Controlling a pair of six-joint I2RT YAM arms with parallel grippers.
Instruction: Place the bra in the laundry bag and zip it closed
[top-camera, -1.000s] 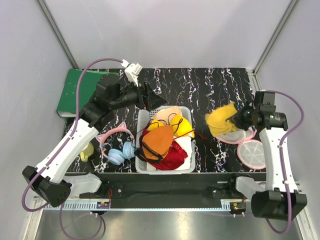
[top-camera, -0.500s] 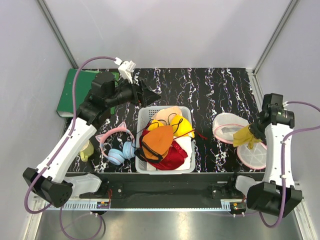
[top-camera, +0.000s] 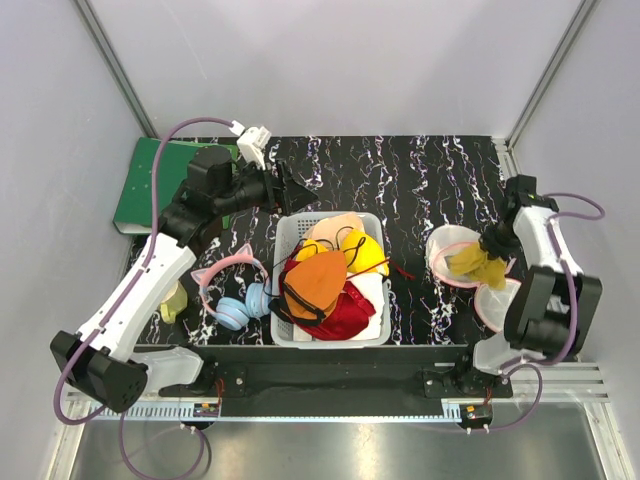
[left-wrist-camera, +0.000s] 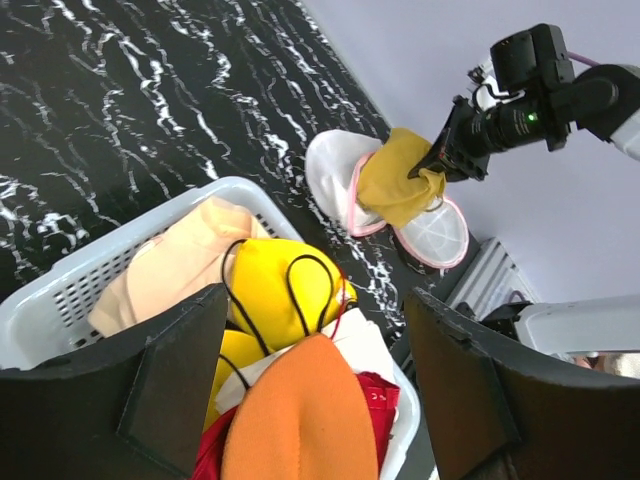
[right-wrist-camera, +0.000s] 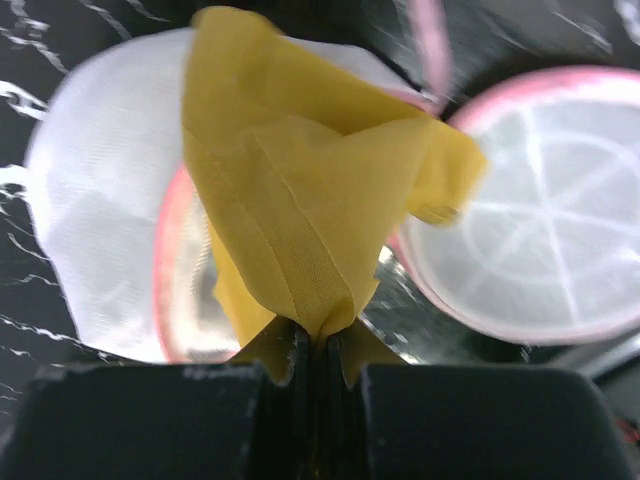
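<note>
Black, white-veined table (top-camera: 420, 170) enclosed by pale grey walls (top-camera: 350, 60) with metal corner posts. The right end effector (right-wrist-camera: 314, 352) is clamped on a fold of the bra (top-camera: 472, 263), which hangs crumpled across the pink-rimmed mouth of the open laundry bag (top-camera: 442, 245) near the table's right edge. The bag's flat round half (right-wrist-camera: 545, 220) lies just beside it. The left end effector (top-camera: 298, 190), its jaws spread wide and empty, hovers over the far rim of the white basket (top-camera: 281, 262), which is heaped with orange, red and black-strapped yellow garments. Cat-ear headphones (top-camera: 235, 295) and a green board (top-camera: 150, 185) lie to the left.
</note>
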